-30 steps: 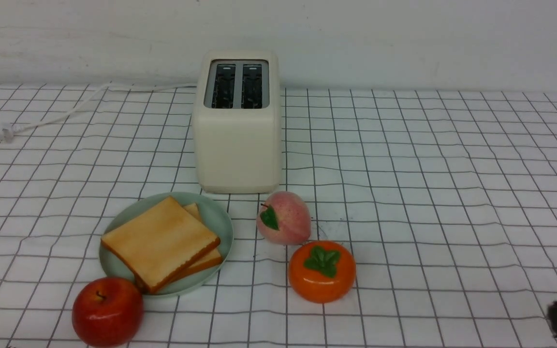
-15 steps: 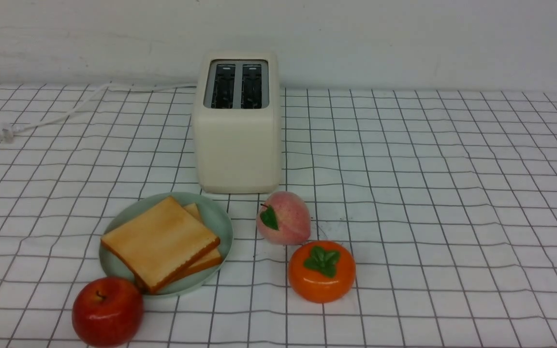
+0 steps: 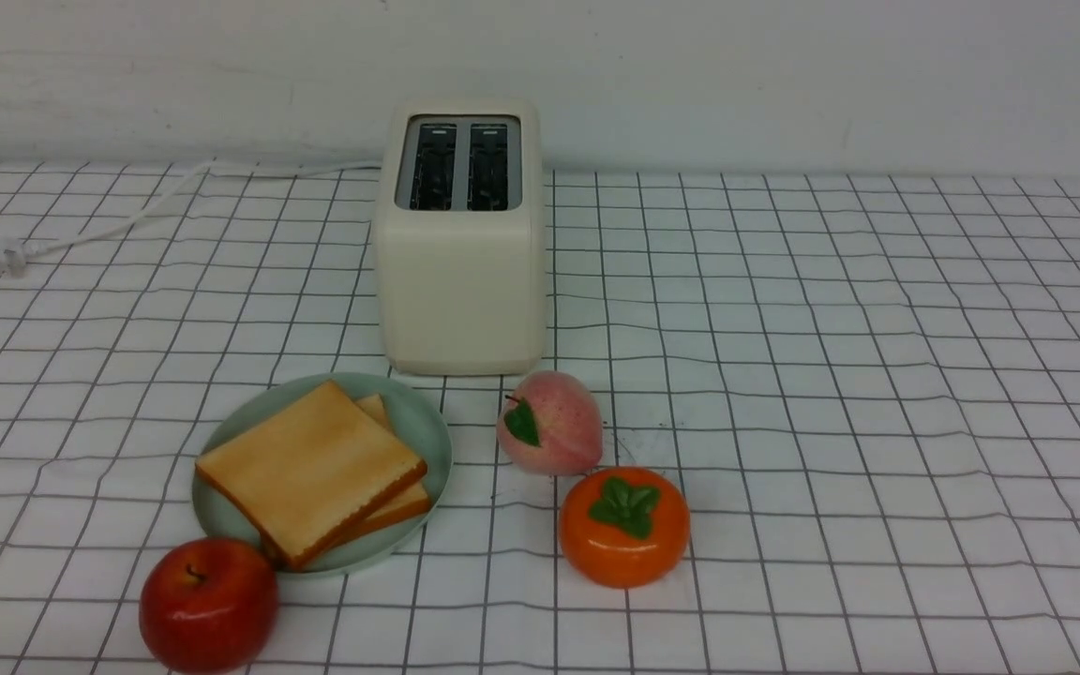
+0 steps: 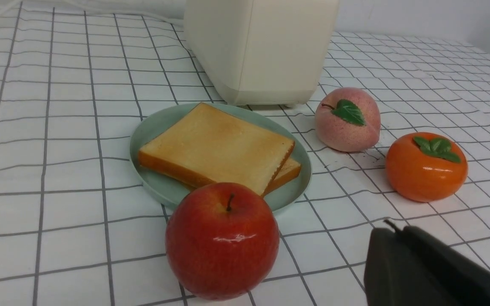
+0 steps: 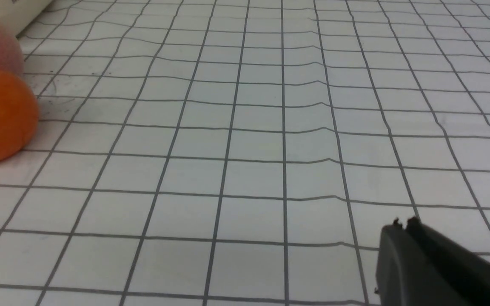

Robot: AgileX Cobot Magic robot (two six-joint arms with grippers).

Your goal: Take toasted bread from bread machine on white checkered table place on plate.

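Two slices of toasted bread (image 3: 310, 467) lie stacked on the mint-green plate (image 3: 423, 424), which sits in front of the cream bread machine (image 3: 460, 281). Both dark slots of the bread machine show no bread. The white checkered table (image 3: 877, 375) covers the whole surface. The toast (image 4: 215, 146) and plate (image 4: 151, 131) also show in the left wrist view. My left gripper (image 4: 396, 229) is shut and empty, well above the cloth near the apple. My right gripper (image 5: 404, 225) is shut and empty over bare cloth on the right. Neither gripper shows in the front view.
A red apple (image 3: 208, 603) touches the plate's front rim. A pink peach (image 3: 549, 422) and an orange persimmon (image 3: 624, 525) stand right of the plate. The toaster's white cord and plug (image 3: 10, 255) lie at the back left.
The dark tip of my right gripper, seen at the front view's lower right corner a second ago, has left that view. Nothing else moved.
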